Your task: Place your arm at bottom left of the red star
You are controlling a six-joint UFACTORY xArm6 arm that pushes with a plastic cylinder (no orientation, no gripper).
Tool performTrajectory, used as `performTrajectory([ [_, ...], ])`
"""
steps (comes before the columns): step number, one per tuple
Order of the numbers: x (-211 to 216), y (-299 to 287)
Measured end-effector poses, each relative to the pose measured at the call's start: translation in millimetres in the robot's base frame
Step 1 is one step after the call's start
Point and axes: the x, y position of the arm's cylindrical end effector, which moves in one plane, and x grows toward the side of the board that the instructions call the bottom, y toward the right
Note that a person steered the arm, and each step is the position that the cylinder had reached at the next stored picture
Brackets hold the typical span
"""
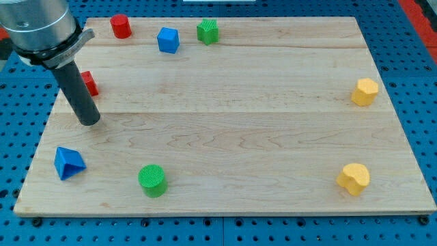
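A red block (89,83), partly hidden behind the rod so its shape is unclear, lies near the board's left edge. My tip (89,121) rests on the board just below that red block, touching distance apart cannot be told. A red cylinder (121,26) stands at the view's top left. A blue cube (168,39) and a green star (208,31) lie to its right along the top edge.
A blue triangular block (68,162) and a green cylinder (152,180) lie at the bottom left. A yellow hexagonal block (365,91) sits at the right edge and a yellow heart-like block (354,179) at the bottom right. The wooden board (239,137) lies on blue pegboard.
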Motion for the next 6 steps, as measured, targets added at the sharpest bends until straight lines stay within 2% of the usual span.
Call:
performTrajectory([
  [6,0,-49],
])
